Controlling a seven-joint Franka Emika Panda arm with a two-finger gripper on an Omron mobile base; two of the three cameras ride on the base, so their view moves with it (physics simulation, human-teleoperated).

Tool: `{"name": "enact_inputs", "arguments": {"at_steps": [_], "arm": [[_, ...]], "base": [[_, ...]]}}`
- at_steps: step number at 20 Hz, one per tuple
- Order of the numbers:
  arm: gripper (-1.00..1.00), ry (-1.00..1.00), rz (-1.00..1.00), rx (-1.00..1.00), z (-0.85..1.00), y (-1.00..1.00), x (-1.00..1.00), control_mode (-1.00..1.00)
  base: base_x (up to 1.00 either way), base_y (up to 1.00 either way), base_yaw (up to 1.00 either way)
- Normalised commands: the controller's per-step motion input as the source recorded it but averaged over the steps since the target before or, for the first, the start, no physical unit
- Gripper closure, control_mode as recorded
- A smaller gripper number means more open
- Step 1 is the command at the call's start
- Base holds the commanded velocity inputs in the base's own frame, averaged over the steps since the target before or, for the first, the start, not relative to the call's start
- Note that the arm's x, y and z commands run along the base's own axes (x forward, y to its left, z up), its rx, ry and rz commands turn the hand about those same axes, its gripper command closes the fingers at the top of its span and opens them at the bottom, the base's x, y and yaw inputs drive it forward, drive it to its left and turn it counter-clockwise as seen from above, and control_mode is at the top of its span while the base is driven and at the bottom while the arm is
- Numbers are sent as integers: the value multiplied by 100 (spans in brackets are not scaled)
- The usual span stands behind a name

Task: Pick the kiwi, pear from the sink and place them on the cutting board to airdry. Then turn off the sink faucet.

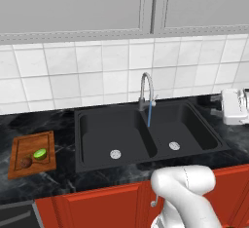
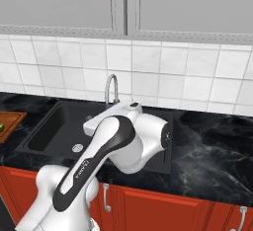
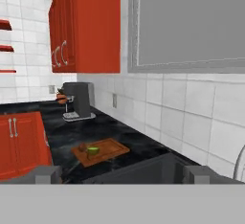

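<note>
The black double sink (image 1: 83, 139) holds no fruit in either basin. A thin blue stream of water runs from the silver sink faucet (image 1: 146, 87) into the right basin. On the counter to the left lies the cutting board (image 1: 22, 146), with the green pear (image 1: 40, 153) and the brown kiwi (image 1: 26, 162) on it. The hand view looks left along the counter at the cutting board (image 3: 114, 147), pear (image 3: 93, 150) and kiwi (image 3: 82, 147). My gripper (image 3: 123, 173) is open, its fingertips (image 3: 48, 173) wide apart over the sink's edge (image 3: 143, 169), nothing between them.
A dark coffee machine (image 3: 79, 101) stands on the counter beyond the board. Red upper cabinets (image 3: 86, 27) hang above it. Red lower cabinets (image 1: 107, 202) front the counter. My arm (image 2: 123, 141) bends over the right basin, in front of the faucet (image 2: 111, 84).
</note>
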Motion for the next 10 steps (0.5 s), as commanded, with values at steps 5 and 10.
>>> {"name": "enact_inputs", "arguments": {"at_steps": [5, 10], "arm": [[-100, 0, 4, 0, -24, 0, 42, -100], [-100, 0, 0, 0, -43, 0, 21, -100]], "base": [[0, 0, 0], [0, 0, 0]]}}
